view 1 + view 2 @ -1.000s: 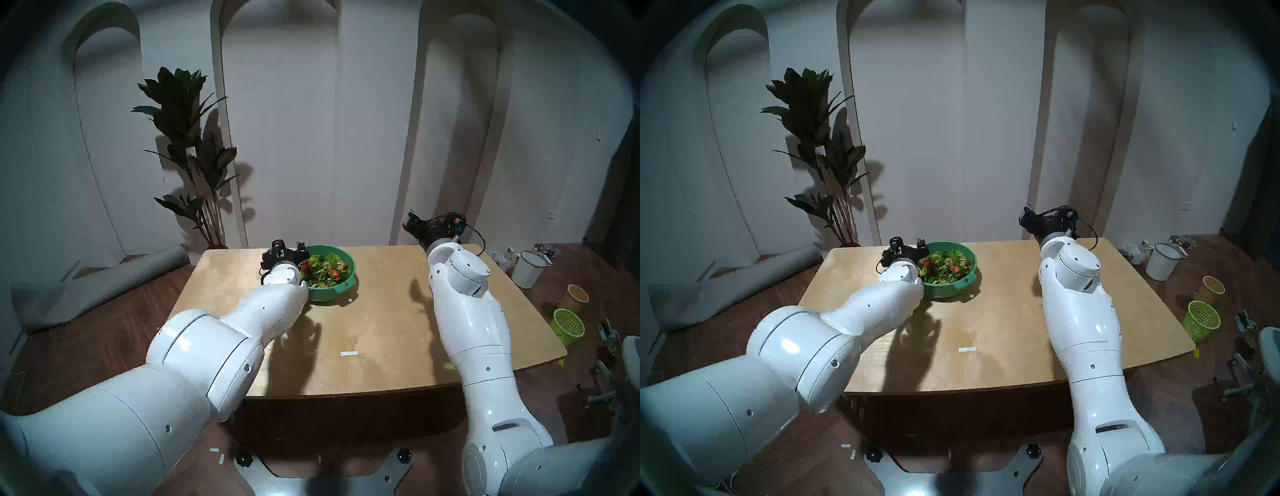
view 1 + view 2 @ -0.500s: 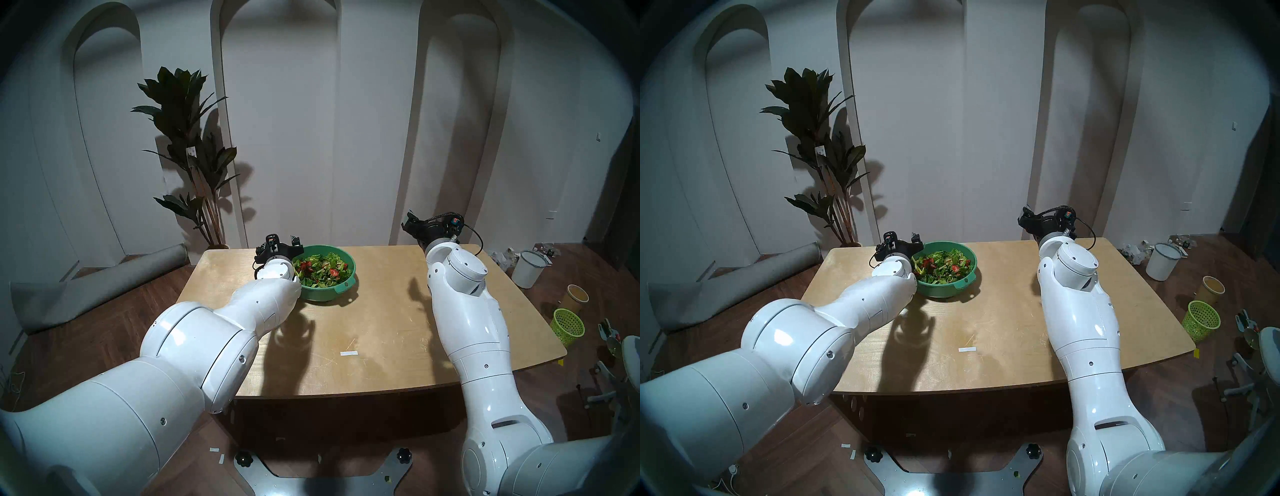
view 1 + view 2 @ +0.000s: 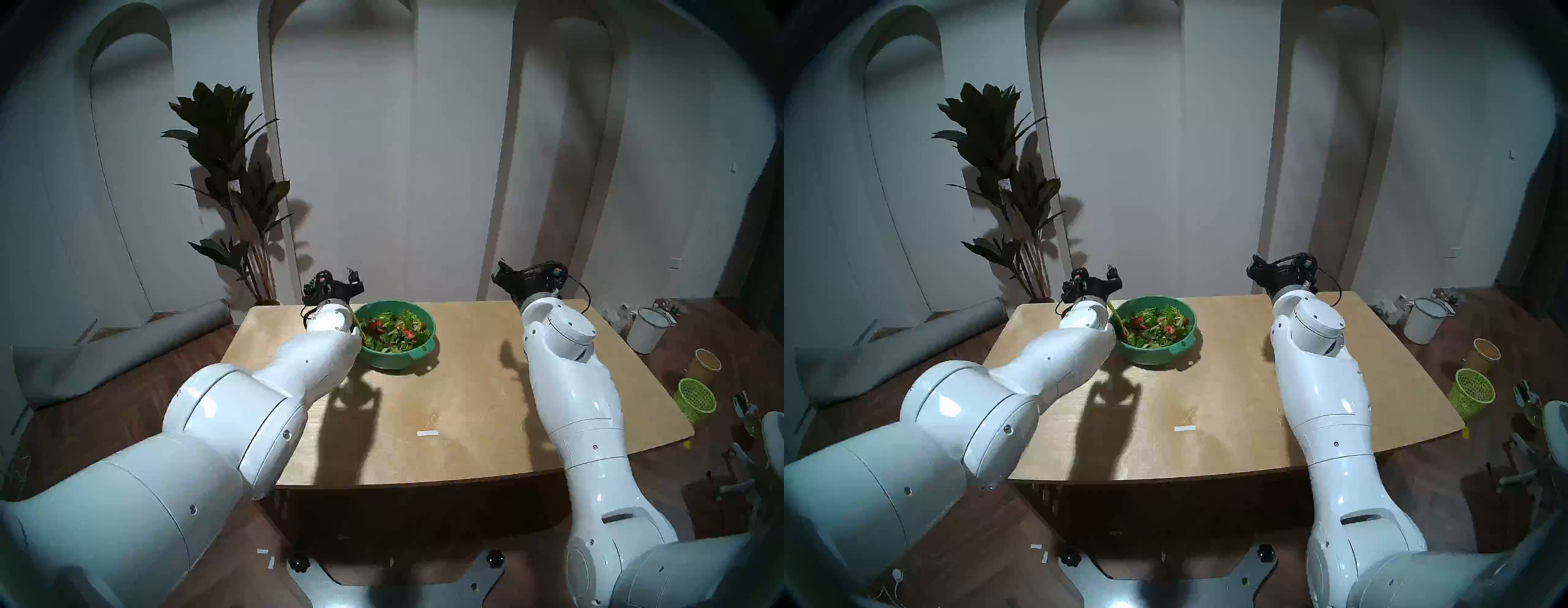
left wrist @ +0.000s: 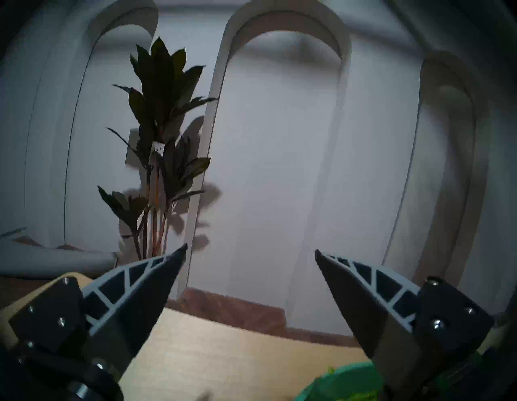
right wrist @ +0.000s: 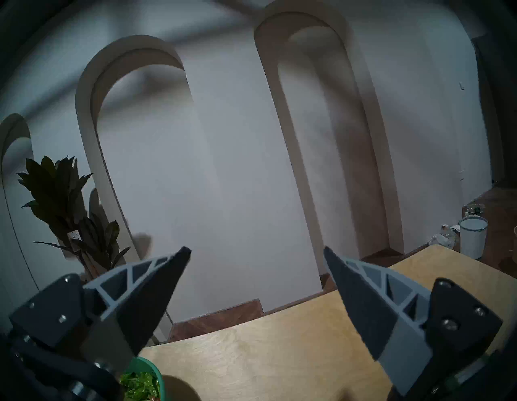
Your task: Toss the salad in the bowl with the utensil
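Observation:
The teal-green bowl [image 3: 418, 354] stands at the back middle of the wooden table [image 3: 466, 403], filled with salad [image 3: 392, 332] of green leaves and red tomato pieces. The yellow-green utensil [image 3: 355, 323] leans in the bowl against its left rim, with its handle sticking up and left. My left gripper [image 3: 335, 278] hovers open and empty above and left of the bowl, off the utensil; in its wrist view the gripper [image 4: 251, 249] faces the wall, with the bowl's rim [image 4: 344, 378] at the bottom. My right gripper [image 5: 257, 252] is open and empty, raised over the table's back right [image 3: 502, 269].
A potted plant [image 3: 231, 182] stands behind the table's back left corner, and a rolled grey mat [image 3: 119, 352] lies on the floor to the left. On the floor to the right are a white bucket [image 3: 647, 329], a paper cup [image 3: 706, 363] and a lime-green mesh basket [image 3: 695, 399]. White tape [image 3: 427, 433] is stuck on the table.
My left gripper opened at the bowl's left rim, then rose up and to the left, leaving the utensil leaning in the bowl. The right arm barely moved.

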Controlling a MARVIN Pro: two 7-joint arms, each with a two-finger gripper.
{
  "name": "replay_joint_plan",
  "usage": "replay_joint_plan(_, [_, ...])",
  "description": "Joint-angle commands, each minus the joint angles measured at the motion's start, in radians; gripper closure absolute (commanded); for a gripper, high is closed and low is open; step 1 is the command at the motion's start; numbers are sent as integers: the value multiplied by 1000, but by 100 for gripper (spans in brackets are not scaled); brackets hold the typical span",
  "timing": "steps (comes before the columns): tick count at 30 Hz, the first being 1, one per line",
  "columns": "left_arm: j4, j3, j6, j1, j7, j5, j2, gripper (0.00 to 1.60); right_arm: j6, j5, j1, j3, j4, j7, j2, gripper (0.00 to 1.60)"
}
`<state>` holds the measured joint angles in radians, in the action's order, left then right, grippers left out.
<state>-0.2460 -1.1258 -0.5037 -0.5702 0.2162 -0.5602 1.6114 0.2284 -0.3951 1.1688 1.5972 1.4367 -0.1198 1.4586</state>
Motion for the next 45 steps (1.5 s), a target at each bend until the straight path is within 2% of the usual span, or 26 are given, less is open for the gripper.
replay_joint_plan(1, [-97, 3, -52, 76, -7, 11, -6, 0, -7, -1, -24, 4, 13, 6, -5, 0])
replay_joint_plan(10, [-184, 22, -65, 74, 4, 43, -29, 0, -7, -1, -31, 3, 7, 15, -5, 0])
replay_joint_plan(15, [-227, 39, -82, 58, 14, 71, -76, 0, -2, 5, -45, -3, 10, 24, -11, 0])
replay_joint_plan(32, [-250, 109, -74, -33, 32, 171, -271, 0, 29, 56, -132, -59, -1, 52, -54, 0])
replay_joint_plan(45, [-308, 137, -81, -66, 32, 210, -354, 0, 79, 74, -174, -58, -54, 61, -85, 0])
